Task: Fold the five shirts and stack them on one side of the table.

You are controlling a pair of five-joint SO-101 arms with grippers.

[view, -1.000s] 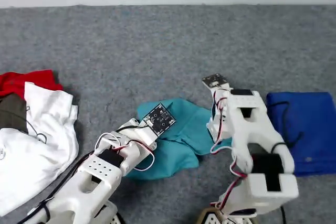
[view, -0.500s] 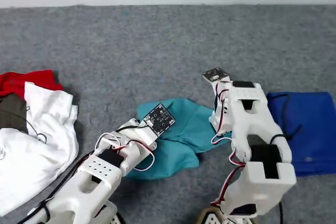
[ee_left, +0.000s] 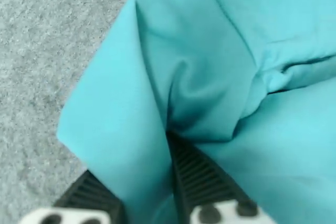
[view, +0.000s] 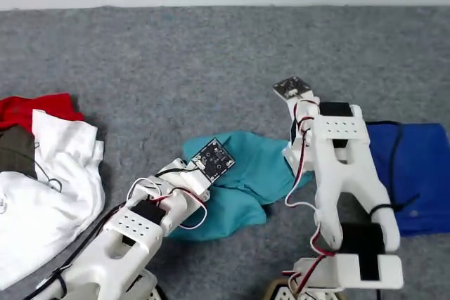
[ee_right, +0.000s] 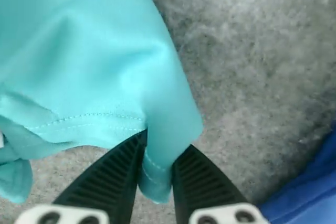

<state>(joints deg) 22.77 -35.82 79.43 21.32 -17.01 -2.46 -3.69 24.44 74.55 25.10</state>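
Note:
A teal shirt (view: 246,180) lies crumpled at the middle front of the grey table (view: 211,61). My left gripper (ee_left: 149,182) is shut on a fold of the teal shirt (ee_left: 210,66) at its left edge. My right gripper (ee_right: 156,169) is shut on the hem of the teal shirt (ee_right: 79,66) at its right side, held just above the table. In the high view the left arm (view: 162,209) sits front left and the right arm (view: 341,166) front right. A folded blue shirt (view: 411,173) lies on the right.
At the left edge lies a pile of a white shirt (view: 49,194), a red shirt (view: 31,108) and a dark olive shirt (view: 15,151). A corner of the blue shirt (ee_right: 310,192) lies close to the right gripper. The far table half is bare carpet.
The right arm has lifted a little, drawing the teal shirt's right edge with it. The left arm has stayed still.

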